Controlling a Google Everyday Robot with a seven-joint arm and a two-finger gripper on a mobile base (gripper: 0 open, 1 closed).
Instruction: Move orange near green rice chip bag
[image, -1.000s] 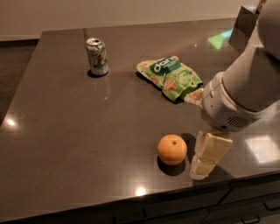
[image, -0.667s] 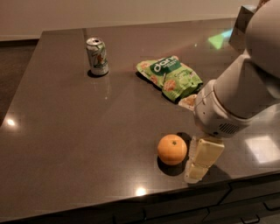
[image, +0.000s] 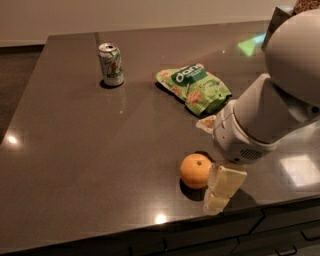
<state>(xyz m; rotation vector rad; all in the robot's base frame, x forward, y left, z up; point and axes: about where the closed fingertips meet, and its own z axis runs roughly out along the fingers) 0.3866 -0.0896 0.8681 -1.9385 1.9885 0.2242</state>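
The orange (image: 195, 170) sits on the dark table near its front edge. The green rice chip bag (image: 194, 88) lies flat farther back, to the right of the middle. My gripper (image: 210, 164) is low at the orange's right side, open and holding nothing. One cream finger (image: 223, 186) stands just right of the orange, close to it or touching it. The other fingertip (image: 205, 123) peeks out behind the arm, near the bag's front corner. The big white arm (image: 270, 110) hides the table behind it.
A pale green-and-silver soda can (image: 111, 64) stands upright at the back left. The dark tabletop (image: 90, 160) ends in a front edge just below the orange and the gripper. Cabinet fronts (image: 260, 235) show under the edge.
The arm and gripper have shifted a little left, closer to the orange's right side. The orange, bag and can have not moved.
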